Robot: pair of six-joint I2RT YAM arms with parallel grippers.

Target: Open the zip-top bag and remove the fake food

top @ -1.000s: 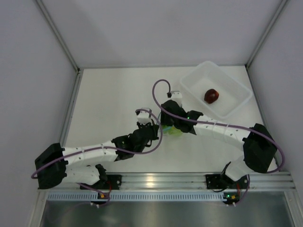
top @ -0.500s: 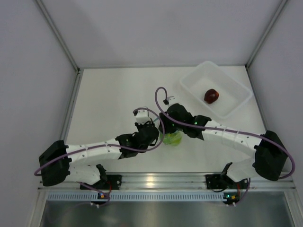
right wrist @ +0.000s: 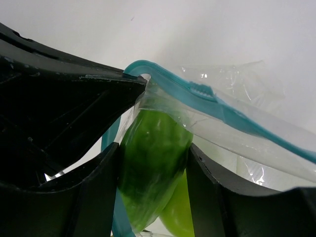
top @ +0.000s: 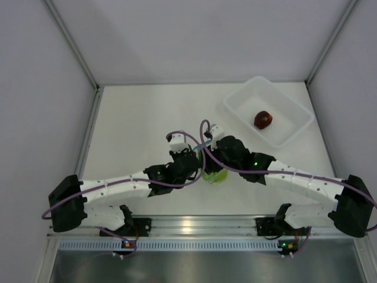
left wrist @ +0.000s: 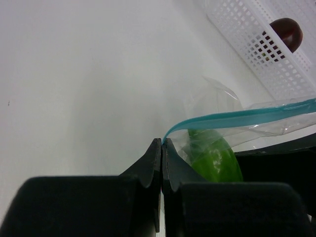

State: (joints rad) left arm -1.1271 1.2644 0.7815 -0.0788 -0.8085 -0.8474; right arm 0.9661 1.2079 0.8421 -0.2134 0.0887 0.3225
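Note:
The zip-top bag lies at the table's middle, its teal zipper strip stretched out. My left gripper is shut on the strip's end; it is just left of the bag in the top view. My right gripper has its fingers pressed on both sides of the elongated green fruit, which is wrapped in bag film. It sits over the bag in the top view. A yellow-green fruit lies behind it. The dark red fruit lies in the tray.
The white perforated tray stands at the back right and also shows in the left wrist view. White walls enclose the table on three sides. The two wrists are close together over the bag.
My right arm has swung nearer, and its gripper has stayed closed round the green fruit. The left gripper keeps its hold on the zipper strip.

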